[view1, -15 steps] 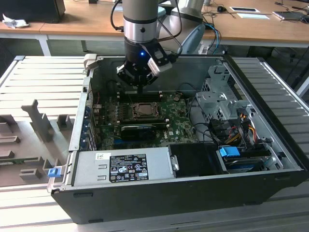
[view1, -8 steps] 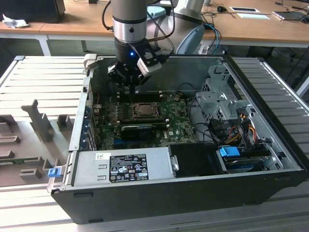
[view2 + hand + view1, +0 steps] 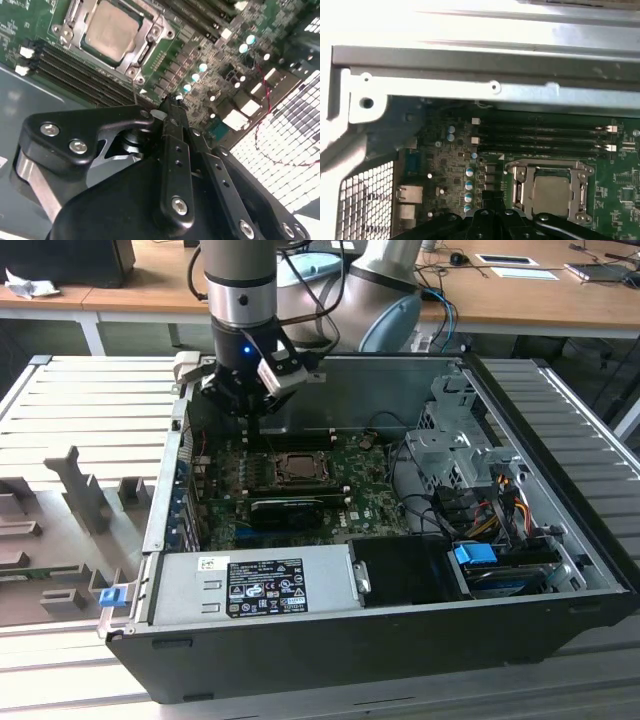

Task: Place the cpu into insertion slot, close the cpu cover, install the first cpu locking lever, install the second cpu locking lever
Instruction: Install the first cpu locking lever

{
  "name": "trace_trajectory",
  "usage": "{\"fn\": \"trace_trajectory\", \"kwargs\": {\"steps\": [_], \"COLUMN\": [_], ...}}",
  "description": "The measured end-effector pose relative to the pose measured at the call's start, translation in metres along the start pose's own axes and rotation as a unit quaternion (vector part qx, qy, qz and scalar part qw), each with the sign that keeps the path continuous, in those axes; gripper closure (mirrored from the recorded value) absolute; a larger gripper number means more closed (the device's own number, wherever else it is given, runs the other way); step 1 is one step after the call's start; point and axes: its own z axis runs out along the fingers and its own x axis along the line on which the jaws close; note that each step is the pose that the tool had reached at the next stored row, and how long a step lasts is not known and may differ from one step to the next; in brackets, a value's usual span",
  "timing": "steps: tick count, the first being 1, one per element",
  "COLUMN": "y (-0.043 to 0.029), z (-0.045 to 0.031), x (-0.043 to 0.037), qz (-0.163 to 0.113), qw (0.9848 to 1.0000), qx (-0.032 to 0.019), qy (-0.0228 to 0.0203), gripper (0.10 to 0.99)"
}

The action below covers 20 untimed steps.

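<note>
The power-supply box [image 3: 250, 585] along the near side of the open computer case [image 3: 350, 655] carries a black label [image 3: 267, 587] with pale print and a small white sticker beside it. None of the writing can be read.

The gripper [image 3: 252, 435] reaches down into the case at the far corner on the exterior view's left, just above the motherboard's edge. Its black fingers [image 3: 172, 150] are pressed together into one narrow tip and grip nothing, as both wrist views show.

The cpu [image 3: 297, 467] lies flat in the insertion slot [image 3: 143, 51] near the middle of the board, apart from the gripper. Its pale metal top is plain in both wrist views. The cpu cover [image 3: 581, 187] lies down around it, framing the chip through its window. Whether the locking levers are latched cannot be made out.

Long black memory slots [image 3: 540, 137] run beside the socket. A row of pale blue capacitors [image 3: 468, 185] stands between the socket and the perforated grille [image 3: 365, 200] of the case wall. A long black card [image 3: 287, 508] sits on the near side of the socket.

At the exterior view's right are a metal drive cage [image 3: 450, 440], orange and yellow cables [image 3: 505, 495] and a blue tab [image 3: 475, 553].

The case rests on a slatted grey bench [image 3: 90, 400], with grey fixtures [image 3: 85, 490] and a blue clip [image 3: 110, 595] to the exterior view's left. In the second wrist view the gripper's body hides much of the board, and in the exterior view the arm is cut off above the wrist.
</note>
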Motion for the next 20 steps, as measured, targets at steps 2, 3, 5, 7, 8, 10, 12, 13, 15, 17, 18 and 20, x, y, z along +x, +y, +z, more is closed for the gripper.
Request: {"fn": "trace_trajectory", "kwargs": {"steps": [2,3,5,7,8,10,12,13,15,17,18,20], "y": [0.0063,0.0082,0.0122,0.0172,0.0188,0.0217,0.0231,0.0234,0.0234,0.0237,0.0238,0.0237], "z": [0.0003,0.0004,0.0007,0.0013,0.0015,0.0017,0.0018,0.0019,0.0025,0.0036,0.0042,0.0053], "x": [0.0006,0.0007,0.0007,0.0004,0.0003,-0.0011,-0.0054,-0.0082,-0.0179,-0.0241,-0.0273,-0.0326], "qz": [0.000,0.000,0.000,0.000,0.000,0.000,0.000,0.000,0.000,0.000,0.000,0.000], "qw": [1.0000,1.0000,1.0000,1.0000,1.0000,1.0000,1.0000,1.0000,1.0000,1.0000,1.0000,1.0000], "qx": [0.0000,0.0000,0.0000,0.0000,0.0000,0.0002,0.0010,0.0011,0.0020,0.0028,0.0029,0.0029], "qy": [0.0000,0.0000,0.0000,0.0000,0.0000,0.0000,0.0002,0.0001,0.0002,0.0003,0.0003,0.0004], "gripper": [0.980,0.980,0.980,0.980,0.980,0.980,0.980,0.980,0.980,0.980,0.980,0.980]}}
